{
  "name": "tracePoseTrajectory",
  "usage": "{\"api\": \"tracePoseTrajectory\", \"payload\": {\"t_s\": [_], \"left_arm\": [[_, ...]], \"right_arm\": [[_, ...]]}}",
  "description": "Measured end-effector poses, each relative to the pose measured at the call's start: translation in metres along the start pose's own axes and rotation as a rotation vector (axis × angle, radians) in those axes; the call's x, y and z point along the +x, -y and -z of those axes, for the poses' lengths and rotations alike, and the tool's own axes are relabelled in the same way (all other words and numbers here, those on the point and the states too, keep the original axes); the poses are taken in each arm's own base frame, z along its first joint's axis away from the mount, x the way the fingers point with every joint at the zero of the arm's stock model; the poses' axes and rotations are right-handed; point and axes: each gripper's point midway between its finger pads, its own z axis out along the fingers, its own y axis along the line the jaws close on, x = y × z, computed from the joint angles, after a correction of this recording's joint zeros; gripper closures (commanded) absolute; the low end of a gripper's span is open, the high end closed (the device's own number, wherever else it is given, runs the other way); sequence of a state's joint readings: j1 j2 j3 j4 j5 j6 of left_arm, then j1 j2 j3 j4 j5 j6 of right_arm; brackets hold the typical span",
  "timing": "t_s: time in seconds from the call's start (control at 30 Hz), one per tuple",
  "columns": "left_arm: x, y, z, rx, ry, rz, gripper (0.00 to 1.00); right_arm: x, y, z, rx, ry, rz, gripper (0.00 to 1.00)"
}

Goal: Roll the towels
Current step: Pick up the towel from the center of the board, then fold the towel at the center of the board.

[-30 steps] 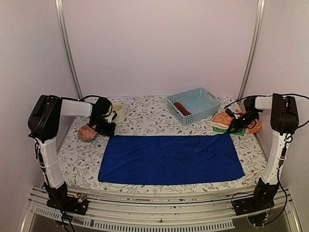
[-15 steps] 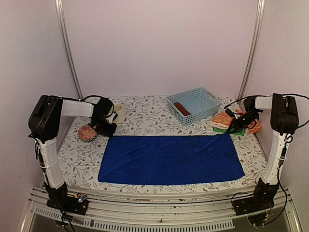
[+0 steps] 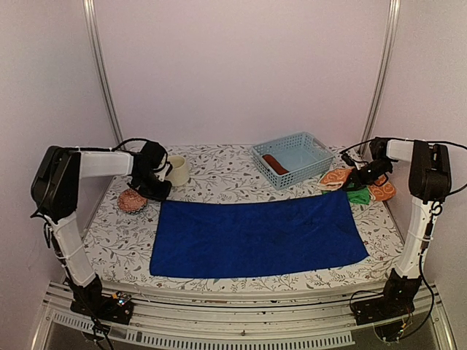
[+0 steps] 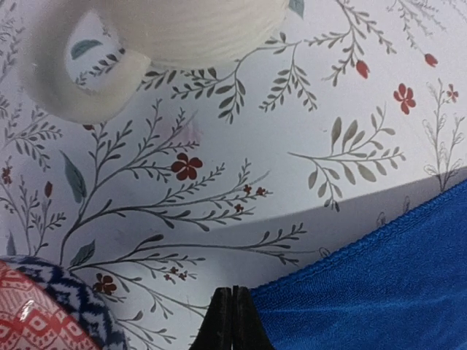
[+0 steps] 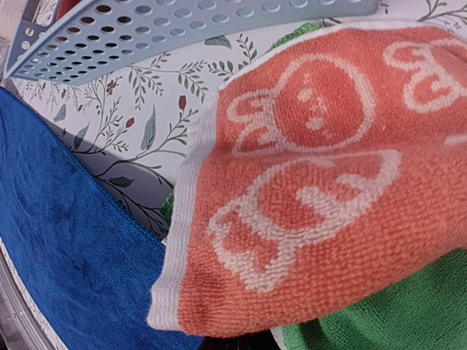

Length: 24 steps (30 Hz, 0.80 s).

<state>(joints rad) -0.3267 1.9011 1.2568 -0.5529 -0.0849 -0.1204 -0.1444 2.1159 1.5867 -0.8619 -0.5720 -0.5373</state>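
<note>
the blue towel (image 3: 255, 233) lies spread on the flowered surface (image 3: 219, 175), with open room from its far edge to the basket (image 3: 305, 172) and mug (image 3: 177, 170). the left tool (image 4: 232, 321), pressed together, pinches its far left corner. the right tool (image 3: 352, 184) is closed by the orange towel (image 5: 306, 182), its hold hidden.

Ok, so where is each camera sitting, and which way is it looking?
Top camera: above and behind the arms, looking down over the table; both arms show, with the left gripper and right gripper.
Left wrist camera: on the left arm, facing down at the cup and table; its shut fingertips show.
Right wrist camera: on the right arm, close on the orange towel; its gripper hardly shows.
All three share the blue towel.
</note>
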Motion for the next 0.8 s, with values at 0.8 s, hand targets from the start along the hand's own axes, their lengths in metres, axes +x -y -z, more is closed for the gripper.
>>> {"api": "tracePoseTrajectory", "payload": {"t_s": [0.8], "left_arm": [[-0.033,-0.007,0.062,0.053,0.270,0.053,1.00]], "right_arm": [[-0.023,-0.001,0.013,-0.035,0.118,0.043,0.97]]}}
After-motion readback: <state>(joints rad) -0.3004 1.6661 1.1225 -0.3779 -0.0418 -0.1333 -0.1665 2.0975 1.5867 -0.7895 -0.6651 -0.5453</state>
